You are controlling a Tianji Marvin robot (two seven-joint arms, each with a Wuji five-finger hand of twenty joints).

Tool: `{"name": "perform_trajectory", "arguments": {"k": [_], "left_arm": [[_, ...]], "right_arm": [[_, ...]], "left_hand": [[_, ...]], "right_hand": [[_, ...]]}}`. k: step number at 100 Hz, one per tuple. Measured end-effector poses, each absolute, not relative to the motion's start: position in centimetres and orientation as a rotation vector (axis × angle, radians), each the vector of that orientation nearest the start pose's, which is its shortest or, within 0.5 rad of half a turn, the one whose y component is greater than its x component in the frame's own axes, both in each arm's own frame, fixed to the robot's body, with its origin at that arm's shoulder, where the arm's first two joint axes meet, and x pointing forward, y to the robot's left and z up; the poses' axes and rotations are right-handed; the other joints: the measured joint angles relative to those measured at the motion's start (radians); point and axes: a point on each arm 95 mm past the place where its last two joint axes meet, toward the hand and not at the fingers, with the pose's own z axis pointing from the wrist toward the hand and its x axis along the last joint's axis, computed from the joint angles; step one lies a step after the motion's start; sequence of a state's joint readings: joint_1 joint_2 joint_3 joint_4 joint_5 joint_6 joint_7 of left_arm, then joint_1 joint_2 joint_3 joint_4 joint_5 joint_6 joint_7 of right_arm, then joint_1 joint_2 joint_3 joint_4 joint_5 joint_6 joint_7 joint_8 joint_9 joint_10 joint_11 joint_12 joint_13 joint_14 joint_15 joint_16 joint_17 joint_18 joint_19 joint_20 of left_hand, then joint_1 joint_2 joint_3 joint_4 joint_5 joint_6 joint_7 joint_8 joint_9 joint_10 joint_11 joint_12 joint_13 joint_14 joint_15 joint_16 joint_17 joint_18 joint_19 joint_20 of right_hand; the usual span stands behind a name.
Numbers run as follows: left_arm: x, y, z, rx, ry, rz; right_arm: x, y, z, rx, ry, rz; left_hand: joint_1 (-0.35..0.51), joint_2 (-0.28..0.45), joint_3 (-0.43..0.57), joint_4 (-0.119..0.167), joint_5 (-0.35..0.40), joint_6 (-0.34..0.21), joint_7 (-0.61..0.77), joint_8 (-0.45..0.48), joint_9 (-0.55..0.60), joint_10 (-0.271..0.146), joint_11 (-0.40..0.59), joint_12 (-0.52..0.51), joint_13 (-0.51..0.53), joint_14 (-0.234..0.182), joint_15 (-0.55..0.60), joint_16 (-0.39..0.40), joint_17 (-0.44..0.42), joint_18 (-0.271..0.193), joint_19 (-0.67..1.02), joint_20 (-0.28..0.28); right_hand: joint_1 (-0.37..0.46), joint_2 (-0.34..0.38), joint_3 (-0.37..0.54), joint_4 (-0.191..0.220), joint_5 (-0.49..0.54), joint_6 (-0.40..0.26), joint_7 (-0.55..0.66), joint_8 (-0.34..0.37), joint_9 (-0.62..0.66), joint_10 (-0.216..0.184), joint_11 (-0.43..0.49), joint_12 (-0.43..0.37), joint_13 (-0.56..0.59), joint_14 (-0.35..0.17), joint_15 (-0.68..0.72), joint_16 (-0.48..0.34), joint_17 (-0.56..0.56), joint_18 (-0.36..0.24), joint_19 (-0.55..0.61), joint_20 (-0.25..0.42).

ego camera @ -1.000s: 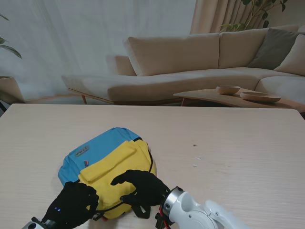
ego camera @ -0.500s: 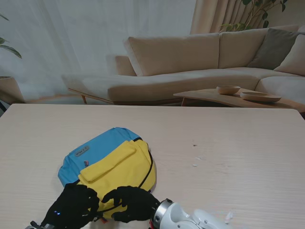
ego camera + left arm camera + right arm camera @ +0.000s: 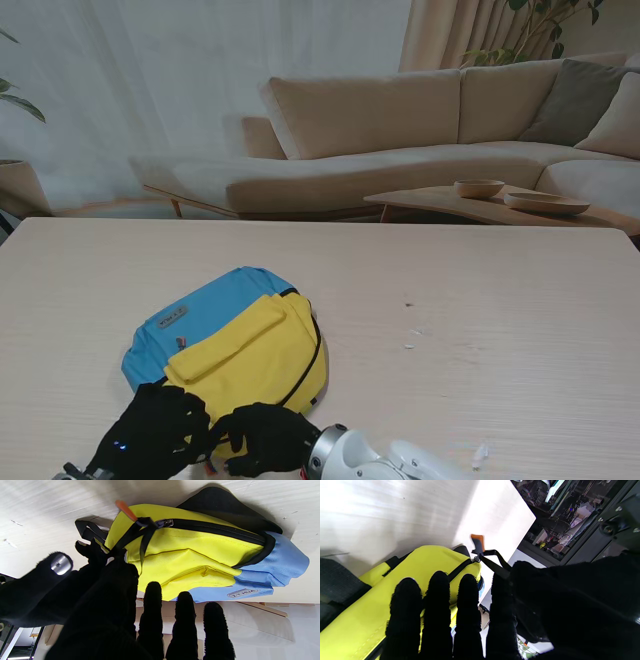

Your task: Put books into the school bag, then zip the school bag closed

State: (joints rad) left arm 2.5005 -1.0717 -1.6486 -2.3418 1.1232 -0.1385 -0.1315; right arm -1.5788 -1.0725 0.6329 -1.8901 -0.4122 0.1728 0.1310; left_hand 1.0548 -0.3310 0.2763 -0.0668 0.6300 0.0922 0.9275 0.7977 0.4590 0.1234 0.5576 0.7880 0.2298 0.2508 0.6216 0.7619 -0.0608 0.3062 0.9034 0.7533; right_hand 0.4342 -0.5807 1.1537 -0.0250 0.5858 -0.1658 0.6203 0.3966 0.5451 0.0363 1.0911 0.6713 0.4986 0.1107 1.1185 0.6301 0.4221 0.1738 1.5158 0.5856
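Note:
The yellow and blue school bag (image 3: 240, 345) lies flat on the table, near me and to the left. Its main zip (image 3: 217, 531) is shut along the length I can see, with the slider (image 3: 165, 523) at the bag's near end beside an orange tag (image 3: 126, 507). A black pull strap (image 3: 495, 566) runs from the slider into my left hand, pinched between thumb and index finger. My right hand sits right beside it at the bag's near corner, three fingers (image 3: 185, 620) straight; its hold is hidden. No books show.
The bag's black shoulder strap (image 3: 87, 530) trails off its near end. My white right forearm (image 3: 400, 462) lies along the table's near edge. Small white scraps (image 3: 410, 346) dot the table to the right. A sofa (image 3: 400, 130) and a low table with bowls (image 3: 480, 188) stand beyond.
My right hand has slid off the top of the yellow panel, toward me and to the left, and now meets the left hand at the bag's near end. The left hand and bag stayed put.

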Motion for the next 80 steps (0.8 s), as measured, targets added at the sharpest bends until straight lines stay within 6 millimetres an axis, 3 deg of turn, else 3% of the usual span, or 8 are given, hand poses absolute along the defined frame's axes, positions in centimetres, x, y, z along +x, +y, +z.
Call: {"name": "perform_trajectory", "arguments": {"k": [33,37,44,53,63,69,80], "left_arm": [[18.6,1.7,-27.1,-1.266,1.757,-1.392],[18.6,1.7,-27.2,-1.267,1.757,-1.392],[18.6,1.8,-27.2,-1.267,1.757,-1.392],[18.6,1.8,-27.2,-1.272,1.758,-1.393],[18.6,1.8,-27.2,-1.279,1.754,-1.388],[18.6,1.9,-27.3,-1.299,1.739,-1.377],[18.4,2.2,-27.4,-1.329,1.713,-1.357]], "right_arm": [[23.5,21.8,-34.4,1.821,2.009,1.903],[23.5,22.0,-34.5,1.824,2.004,1.905],[23.5,22.1,-34.6,1.827,1.992,1.911],[23.6,22.4,-34.6,1.83,1.95,1.933],[23.5,22.5,-34.6,1.842,1.934,1.941],[23.5,22.4,-34.7,1.848,1.93,1.94],[23.4,22.3,-34.7,1.858,1.925,1.938]], "left_hand": [[0.0,-0.002,0.0,0.0,0.011,0.006,0.003,0.0,0.0,0.0,0.0,0.009,0.0,0.0,0.0,0.0,0.0,0.0,0.0,0.0],[0.0,-0.001,0.0,0.0,0.011,0.006,0.003,0.0,0.0,0.0,0.0,0.011,0.0,0.0,0.0,0.0,0.0,0.0,0.0,0.0],[0.0,-0.002,0.0,0.0,0.011,0.006,0.003,-0.001,0.0,0.0,0.0,0.011,0.0,0.0,0.0,0.0,0.0,0.0,0.0,0.0],[-0.002,-0.002,-0.001,0.0,0.011,0.002,0.003,-0.001,0.0,0.0,0.0,0.011,0.0,0.0,0.0,0.0,0.0,0.001,0.0,0.0],[-0.014,-0.002,-0.01,-0.001,0.017,-0.017,-0.005,-0.037,0.0,0.0,-0.005,-0.038,0.0,0.0,-0.001,0.0,0.0,0.001,0.0,-0.002],[-0.028,-0.001,-0.01,-0.001,-0.031,-0.057,-0.043,-0.073,-0.02,0.0,-0.051,-0.094,-0.002,0.0,-0.036,0.0,-0.008,0.001,0.0,-0.014],[-0.158,0.019,0.088,-0.001,-0.182,-0.12,-0.324,-0.174,-0.055,-0.002,-0.101,-0.146,-0.025,0.0,-0.091,-0.035,-0.016,0.001,-0.037,-0.016]], "right_hand": [[0.011,-0.039,0.0,-0.028,0.025,-0.011,0.033,0.048,0.063,0.0,0.002,0.011,0.043,0.013,0.023,0.001,0.016,0.008,0.009,0.0],[0.011,-0.066,-0.001,-0.077,0.052,-0.018,0.098,0.033,0.072,0.0,0.004,0.016,0.044,0.015,0.029,0.001,0.025,0.009,0.012,0.001],[0.047,-0.105,-0.002,-0.126,0.121,-0.026,0.245,0.006,0.123,0.0,0.014,0.022,0.084,0.027,0.038,0.001,0.041,0.026,0.021,0.011],[0.047,-0.111,-0.003,-0.151,0.247,-0.023,0.299,0.021,0.185,0.0,0.025,0.03,0.122,0.042,0.047,0.001,0.062,0.055,0.031,0.011],[0.047,-0.094,-0.022,-0.163,0.273,0.001,0.313,0.074,0.204,0.004,0.025,0.04,0.148,0.052,0.048,0.001,0.069,0.068,0.033,0.02],[0.047,-0.088,-0.022,-0.172,0.286,0.02,0.327,0.084,0.206,0.006,0.025,0.041,0.148,0.052,0.048,0.001,0.073,0.068,0.034,0.021],[0.063,-0.087,-0.023,-0.172,0.337,0.012,0.369,0.087,0.211,0.012,0.025,0.041,0.148,0.052,0.048,0.001,0.074,0.077,0.034,0.021]]}}
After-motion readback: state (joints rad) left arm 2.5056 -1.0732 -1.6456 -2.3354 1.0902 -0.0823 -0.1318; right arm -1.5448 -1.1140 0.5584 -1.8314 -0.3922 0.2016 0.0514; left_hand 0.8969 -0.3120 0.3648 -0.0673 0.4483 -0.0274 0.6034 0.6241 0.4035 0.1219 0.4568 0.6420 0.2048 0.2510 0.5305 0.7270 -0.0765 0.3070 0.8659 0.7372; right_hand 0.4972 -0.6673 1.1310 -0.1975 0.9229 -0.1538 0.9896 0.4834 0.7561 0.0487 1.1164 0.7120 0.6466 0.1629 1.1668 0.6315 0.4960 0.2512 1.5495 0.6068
